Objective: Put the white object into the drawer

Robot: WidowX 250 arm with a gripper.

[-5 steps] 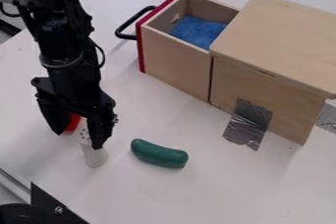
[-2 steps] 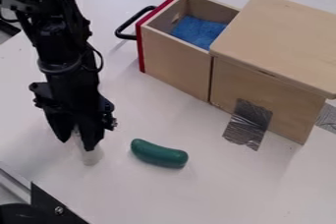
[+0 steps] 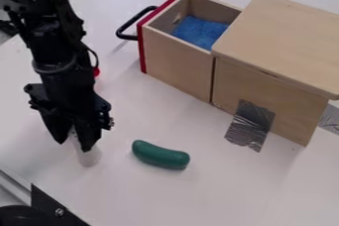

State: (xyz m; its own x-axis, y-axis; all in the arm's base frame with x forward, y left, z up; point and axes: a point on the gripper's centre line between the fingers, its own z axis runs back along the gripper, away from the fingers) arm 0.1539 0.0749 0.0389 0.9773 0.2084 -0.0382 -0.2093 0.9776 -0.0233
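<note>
The black gripper [image 3: 75,145] is low over the left part of the table, closed on the upper part of the white object [image 3: 88,157]. This object is a small pale cylinder whose lower end shows below the fingertips; its top is hidden by the gripper. To the upper right, the wooden drawer [image 3: 177,64] is pulled out of its box, with a red front edge and a black handle. A blue piece [image 3: 200,30] lies inside it.
A green, cucumber-like object [image 3: 160,155] lies right of the gripper. The wooden box [image 3: 278,46] stands at the right, with silver tape [image 3: 250,125] at its base. A bit of red [image 3: 96,72] shows beside the arm.
The gripper's fingers have closed in around the white object, and both have shifted slightly left. The red seen between the fingers earlier is gone from there; red now shows higher, beside the arm.
</note>
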